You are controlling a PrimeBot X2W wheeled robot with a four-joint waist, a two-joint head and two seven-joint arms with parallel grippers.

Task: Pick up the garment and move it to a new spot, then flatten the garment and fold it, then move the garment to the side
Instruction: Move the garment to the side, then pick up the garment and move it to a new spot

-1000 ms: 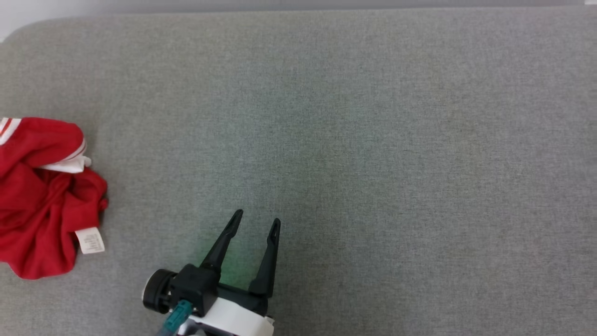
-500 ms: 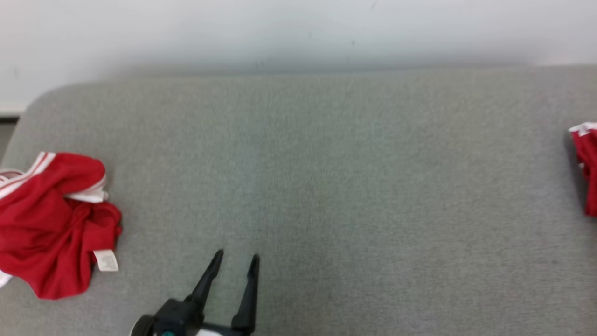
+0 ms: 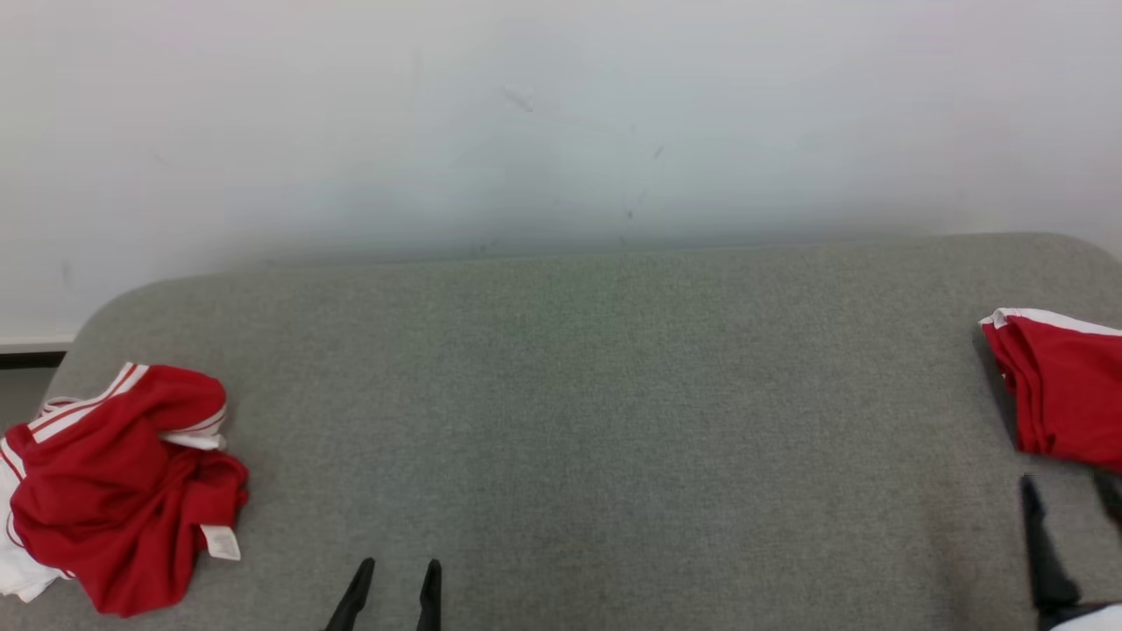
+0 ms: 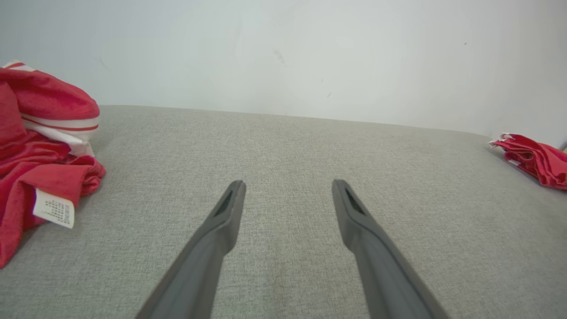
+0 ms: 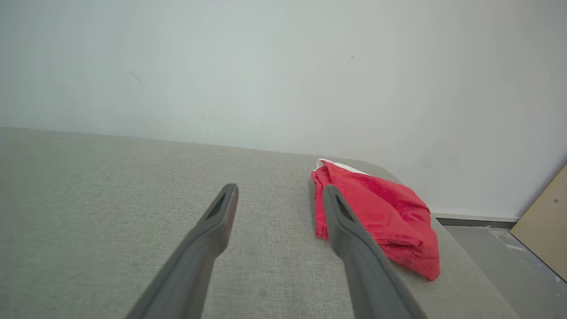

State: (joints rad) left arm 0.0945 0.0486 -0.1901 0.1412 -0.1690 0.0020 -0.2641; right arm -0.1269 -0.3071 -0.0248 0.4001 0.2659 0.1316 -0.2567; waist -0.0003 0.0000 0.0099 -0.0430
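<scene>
Garment [image 3: 123, 486] lies at cushion [image 3: 614, 421] left edge; left pincer [image 4: 289, 184] and right pincer [image 5: 280, 189] gape empty.

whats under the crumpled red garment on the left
The crumpled red garment lies on the grey cushion; white fabric peeks out at its edge. The rest underneath is covered.

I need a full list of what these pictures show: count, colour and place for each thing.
padded surface: one, grey, under both garments
crumpled garment: one, red with white stripes, left end of the surface
label: one, white, on the crumpled garment
folded garment: one, red, right end of the surface
wall: one, white, behind the surface
board: one, tan, beyond the right end
left gripper: one, dark, open, over the surface
right gripper: one, dark, open, near the folded garment
</scene>
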